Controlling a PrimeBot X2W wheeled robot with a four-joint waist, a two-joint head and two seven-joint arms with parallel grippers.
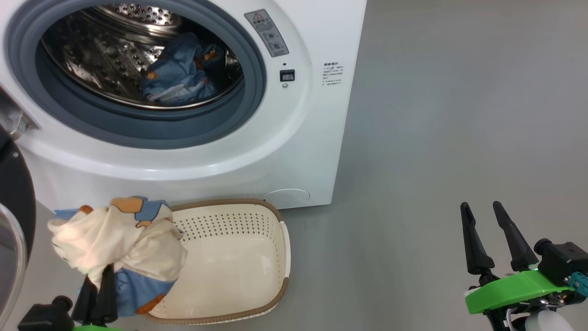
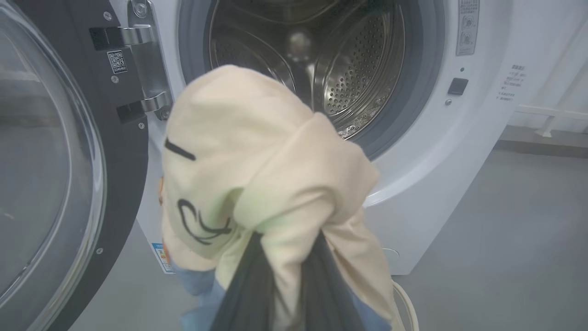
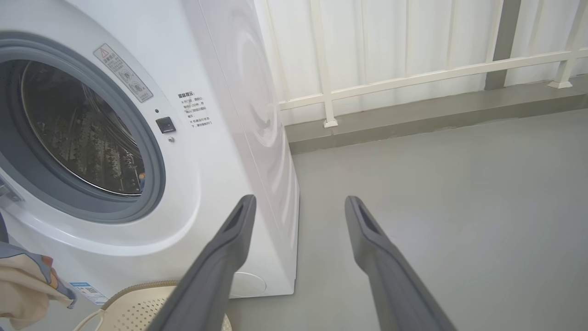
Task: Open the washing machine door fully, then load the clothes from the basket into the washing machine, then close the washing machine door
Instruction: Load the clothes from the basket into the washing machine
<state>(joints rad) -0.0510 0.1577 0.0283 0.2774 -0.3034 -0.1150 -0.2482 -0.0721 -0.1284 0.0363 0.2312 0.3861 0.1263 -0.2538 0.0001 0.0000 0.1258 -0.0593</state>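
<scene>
1. The soft cream-and-blue printed cloth bundle [image 1: 115,239] looks light and floppy, apt to sag and snag. It hangs at the lower left of the head view, overlapping the left rim of the cream perforated plastic basket [image 1: 239,225], below the big white front-loading washing machine [image 1: 298,138].
2. A gathered fold near its middle seems the best hold.
3. The left gripper [image 1: 98,278] is clenched on the bundle, fingers pointing up the frame.
4. The right gripper [image 1: 481,208] sits at lower right, jaws spread, holding nothing.

Door [image 2: 50,161] open wide, blue cloth [image 1: 181,76] inside the drum [image 1: 101,55], cream-and-blue cloth [image 1: 119,243] bunched above the basket [image 1: 229,225]
</scene>
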